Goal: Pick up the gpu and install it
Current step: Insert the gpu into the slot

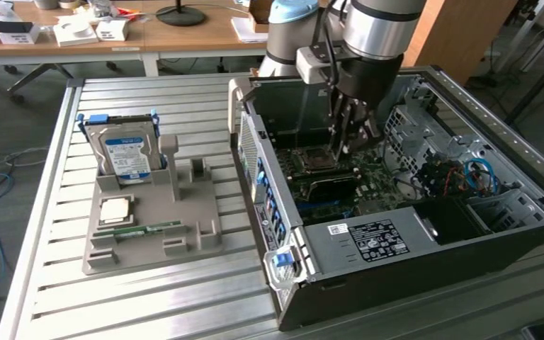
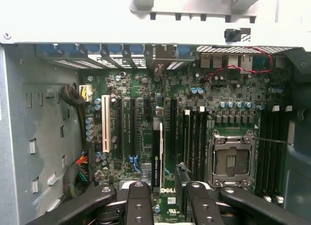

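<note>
The parts tray lies on the exterior view's left of the computer case.

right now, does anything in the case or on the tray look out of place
Nothing stands out. The gpu stands edge-on in the case, parallel to the motherboard slots. The hard drive sits upright in the grey tray.

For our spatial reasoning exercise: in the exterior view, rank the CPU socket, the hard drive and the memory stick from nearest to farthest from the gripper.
1. CPU socket: inside the case, just below the gripper.
2. Hard drive: upright in the holder, toward the exterior view's left.
3. Memory stick: flat on the holder's near end, farthest.
</note>
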Robot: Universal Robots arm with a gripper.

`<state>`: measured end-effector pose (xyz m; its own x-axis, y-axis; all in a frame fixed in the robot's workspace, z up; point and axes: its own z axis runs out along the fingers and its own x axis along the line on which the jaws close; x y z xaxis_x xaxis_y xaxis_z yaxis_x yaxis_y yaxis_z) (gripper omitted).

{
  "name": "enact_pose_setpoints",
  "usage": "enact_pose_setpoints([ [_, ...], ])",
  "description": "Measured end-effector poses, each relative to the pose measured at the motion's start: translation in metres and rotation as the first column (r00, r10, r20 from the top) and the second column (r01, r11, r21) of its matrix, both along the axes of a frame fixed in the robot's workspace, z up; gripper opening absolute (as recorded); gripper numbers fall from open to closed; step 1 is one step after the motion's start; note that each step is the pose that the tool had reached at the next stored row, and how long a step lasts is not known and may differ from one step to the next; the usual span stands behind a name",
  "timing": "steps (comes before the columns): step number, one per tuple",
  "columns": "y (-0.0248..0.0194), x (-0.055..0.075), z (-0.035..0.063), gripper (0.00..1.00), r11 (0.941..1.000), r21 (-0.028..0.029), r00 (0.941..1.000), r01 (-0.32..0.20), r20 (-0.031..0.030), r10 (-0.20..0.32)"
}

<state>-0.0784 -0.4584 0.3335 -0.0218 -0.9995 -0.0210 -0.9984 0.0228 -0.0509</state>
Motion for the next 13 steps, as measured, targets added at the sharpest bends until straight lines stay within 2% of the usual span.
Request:
enact_pose_setpoints([
  [5,0.0,0.0,0.0041,0.33,1.0,0.0002,1.0,0.0,-0.0007,0.0],
  [13,0.0,0.0,0.0054,0.33,1.0,-0.0004,1.0,0.0,-0.0013,0.0],
])
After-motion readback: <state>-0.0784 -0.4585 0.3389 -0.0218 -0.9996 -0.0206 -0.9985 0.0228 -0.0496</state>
